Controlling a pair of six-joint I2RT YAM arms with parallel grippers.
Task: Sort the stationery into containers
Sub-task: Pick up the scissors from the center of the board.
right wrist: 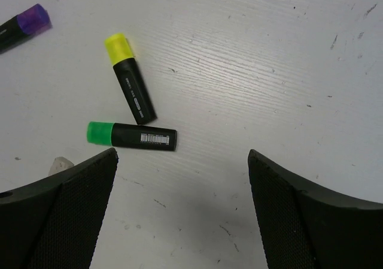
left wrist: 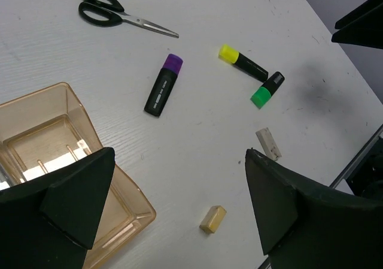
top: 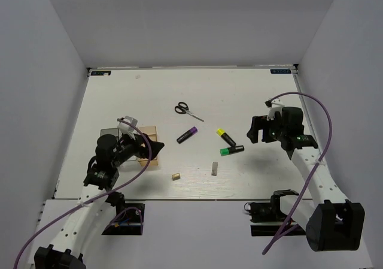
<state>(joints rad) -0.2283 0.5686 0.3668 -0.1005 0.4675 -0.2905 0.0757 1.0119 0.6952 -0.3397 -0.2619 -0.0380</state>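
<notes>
Black-handled scissors [top: 188,111] [left wrist: 114,15] lie mid-table. The purple-capped marker [top: 187,135] [left wrist: 163,84], the yellow-capped marker [top: 225,136] [right wrist: 130,77] and the green-capped marker [top: 231,151] [right wrist: 131,135] lie in front of them. A grey bar [top: 214,169] [left wrist: 268,144] and a tiny tan block [top: 175,177] [left wrist: 212,219] lie nearer. My left gripper [top: 154,148] [left wrist: 179,161] is open and empty above the right end of the light tan box [top: 151,131] [left wrist: 54,143]. My right gripper [top: 257,132] [right wrist: 182,155] is open and empty, hovering right of the green marker.
A clear box [top: 109,131] sits left of the tan one, mostly hidden by my left arm. White walls enclose the table on three sides.
</notes>
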